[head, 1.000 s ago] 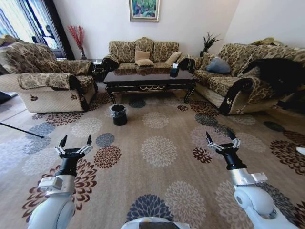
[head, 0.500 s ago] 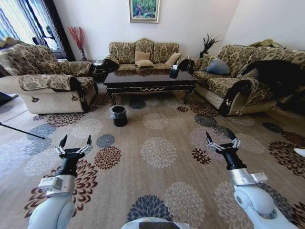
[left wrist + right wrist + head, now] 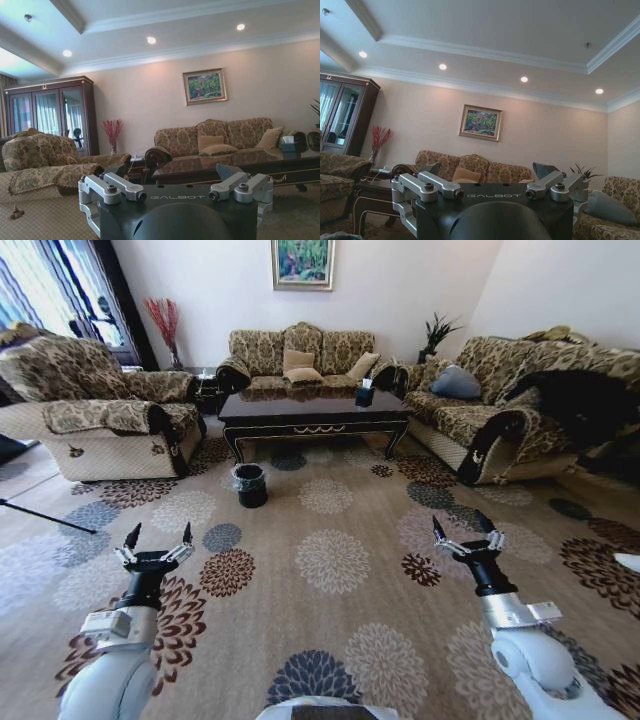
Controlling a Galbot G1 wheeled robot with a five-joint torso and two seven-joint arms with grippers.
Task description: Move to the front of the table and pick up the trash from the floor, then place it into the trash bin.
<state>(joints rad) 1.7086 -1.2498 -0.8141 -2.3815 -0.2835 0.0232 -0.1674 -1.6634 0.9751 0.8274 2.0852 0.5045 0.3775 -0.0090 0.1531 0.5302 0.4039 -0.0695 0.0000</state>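
The robot is facing the tabletop (image 3: 312, 408) from well apart. The trash bin (image 3: 249, 484) is standing on the carpet near its front. Both tools, left (image 3: 156, 537) and right (image 3: 464, 527), are hovering wide and empty, probably carried ready for driving. No trash is discernible on the floor.

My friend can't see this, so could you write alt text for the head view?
Two open robot pincers, left pincer and right pincer, hang above a flowered carpet. Ahead stand a dark coffee table among sofas and a small black trash bin.
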